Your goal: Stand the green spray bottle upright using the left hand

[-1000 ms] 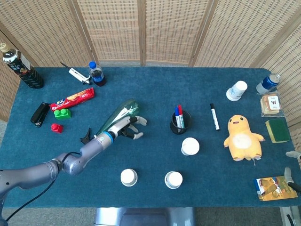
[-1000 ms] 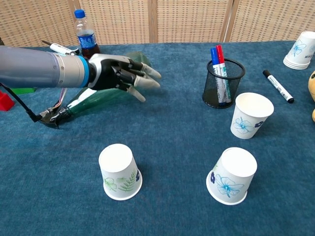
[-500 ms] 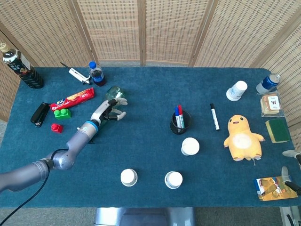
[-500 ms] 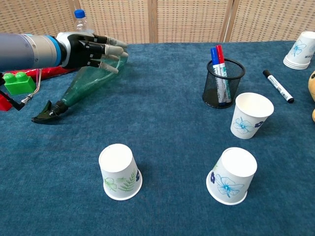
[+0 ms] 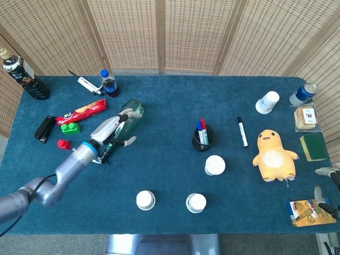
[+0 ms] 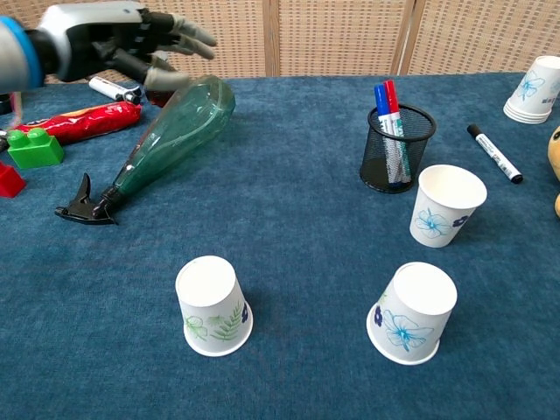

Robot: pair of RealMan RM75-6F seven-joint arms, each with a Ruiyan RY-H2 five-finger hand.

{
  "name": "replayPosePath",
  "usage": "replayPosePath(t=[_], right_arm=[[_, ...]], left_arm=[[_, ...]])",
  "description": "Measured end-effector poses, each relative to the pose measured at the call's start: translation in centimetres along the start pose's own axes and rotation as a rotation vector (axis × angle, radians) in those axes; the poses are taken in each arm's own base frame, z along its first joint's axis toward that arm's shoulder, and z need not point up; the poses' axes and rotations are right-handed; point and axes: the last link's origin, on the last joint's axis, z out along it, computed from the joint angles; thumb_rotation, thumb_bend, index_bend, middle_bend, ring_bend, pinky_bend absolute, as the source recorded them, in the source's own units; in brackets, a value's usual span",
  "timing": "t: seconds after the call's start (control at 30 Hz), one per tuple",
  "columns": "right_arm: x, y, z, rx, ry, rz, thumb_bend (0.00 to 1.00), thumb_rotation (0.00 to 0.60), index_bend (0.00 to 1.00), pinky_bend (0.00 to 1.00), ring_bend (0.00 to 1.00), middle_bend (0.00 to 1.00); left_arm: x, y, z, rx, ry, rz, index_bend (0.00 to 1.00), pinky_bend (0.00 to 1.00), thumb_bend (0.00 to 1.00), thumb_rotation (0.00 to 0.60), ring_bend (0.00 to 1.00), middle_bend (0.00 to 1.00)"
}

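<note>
The green spray bottle (image 6: 171, 129) lies on its side on the blue table (image 6: 297, 227), its black trigger head (image 6: 86, 206) toward the near left and its wide base pointing away toward the cola bottle (image 5: 109, 84). The left hand (image 6: 114, 45) hovers above the bottle's base with fingers spread and nothing in them; in the chest view the thumb tip overlaps the bottle's edge. Half a second ago the hand lay lower, over the bottle's upper body; it has since risen and drawn back to the left, and the bottle now shows almost in full, much where it lay before.

The right hand (image 5: 328, 187) sits at the far right table edge beside a small snack packet (image 5: 306, 212) (only partly in frame, so whether it is open or closed cannot be told).

Left of the bottle lie a red snack wrapper (image 6: 86, 119) and a green toy brick (image 6: 33, 147). Nearer the camera stand two upturned paper cups (image 6: 213, 305), and a mesh pen holder (image 6: 398, 149) with markers is to the right
</note>
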Motion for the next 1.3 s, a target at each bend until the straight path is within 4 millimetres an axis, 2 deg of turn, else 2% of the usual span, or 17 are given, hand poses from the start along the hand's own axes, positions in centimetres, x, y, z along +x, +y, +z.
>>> replayPosePath(t=[0.1, 0.23, 0.4, 0.6, 0.8, 0.93, 1.3], right_arm=[[-0.1, -0.2, 0.2, 0.007, -0.004, -0.001, 0.51, 0.600, 0.35, 0.25, 0.17, 0.35], [-0.2, -0.5, 0.4, 0.017, -0.007, -0.004, 0.51, 0.600, 0.35, 0.25, 0.17, 0.35], [-0.2, -0.9, 0.6, 0.025, -0.010, -0.008, 0.51, 0.600, 0.35, 0.25, 0.17, 0.35], [-0.2, -1.2, 0.7, 0.029, -0.016, -0.013, 0.51, 0.600, 0.35, 0.25, 0.17, 0.35], [-0.1, -1.3, 0.7, 0.030, -0.016, -0.021, 0.51, 0.600, 0.35, 0.25, 0.17, 0.35], [0.0, -1.5, 0.8, 0.033, -0.018, -0.022, 0.51, 0.600, 0.35, 0.25, 0.17, 0.35], [-0.2, -2.1, 1.0, 0.040, -0.023, -0.022, 0.51, 0.600, 0.35, 0.25, 0.18, 0.35]], left_arm=[[0.6, -1.1, -2.1, -0.017, -0.027, 0.216, 0.02, 0.04, 0.43, 0.596, 0.00, 0.03], [1.2, -2.5, -4.1, -0.024, -0.042, 0.442, 0.00, 0.00, 0.43, 0.598, 0.00, 0.00], [2.2, -4.6, -5.7, -0.028, -0.015, 0.726, 0.00, 0.00, 0.41, 0.599, 0.00, 0.00], [2.9, -6.6, -6.6, -0.063, 0.055, 0.952, 0.00, 0.00, 0.38, 0.600, 0.00, 0.00], [2.1, -8.2, -7.1, -0.126, 0.052, 1.107, 0.00, 0.00, 0.36, 0.600, 0.00, 0.00], [1.4, -8.9, -7.7, -0.159, 0.023, 1.133, 0.00, 0.00, 0.33, 0.600, 0.00, 0.00], [1.6, -10.0, -8.4, -0.216, 0.026, 1.282, 0.00, 0.00, 0.29, 0.600, 0.00, 0.00]])
